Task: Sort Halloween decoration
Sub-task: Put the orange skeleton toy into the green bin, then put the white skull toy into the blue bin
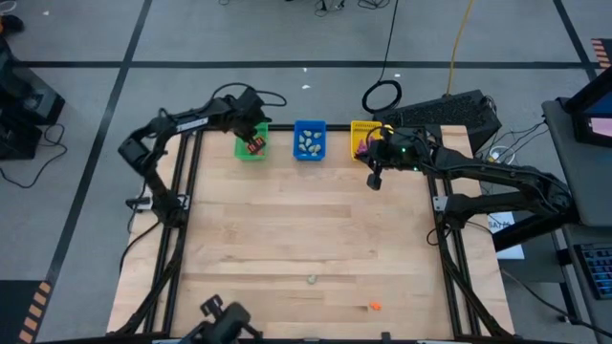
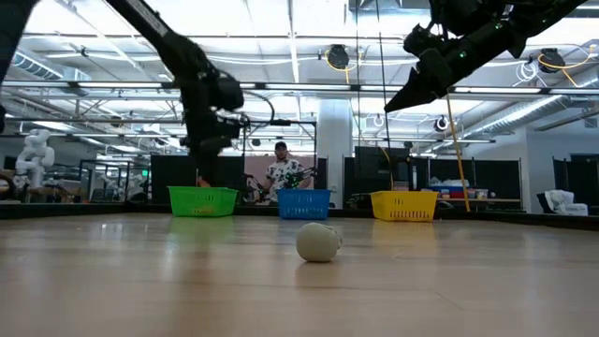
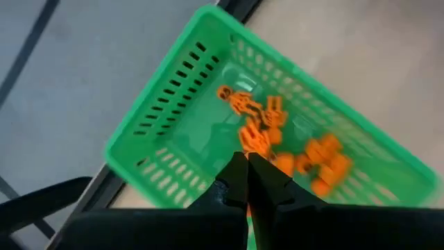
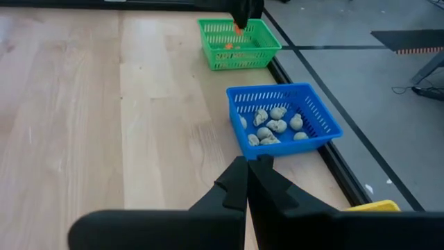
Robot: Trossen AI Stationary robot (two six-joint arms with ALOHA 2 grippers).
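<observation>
My left gripper (image 3: 248, 154) hangs over the green bin (image 3: 173, 132) at the table's far edge, shut on a small orange trinket. More orange trinkets (image 3: 322, 163) lie on that bin's floor. The blue bin (image 4: 284, 125) holds several pale trinkets (image 4: 274, 126). The yellow bin (image 1: 361, 134) stands to its right. My right gripper (image 4: 248, 163) (image 1: 374, 182) is shut and bare, raised just in front of the yellow bin. One pale trinket (image 1: 312, 279) and one orange trinket (image 1: 376, 306) lie on the table near its front edge. My left gripper pinches the orange trinket (image 4: 239, 29) between its two fingertips. The fingers come steeply from above. The trinket shows just below the fingertips, inside the green bin's rim and clear of its floor. Which part of the trinket they have is too small to tell.
The three bins stand in a row along the table's far edge (image 1: 309, 140). The wide wooden tabletop (image 1: 306, 229) lies between them and the two loose trinkets. In the low view a person (image 2: 281, 173) is in the room behind the bins.
</observation>
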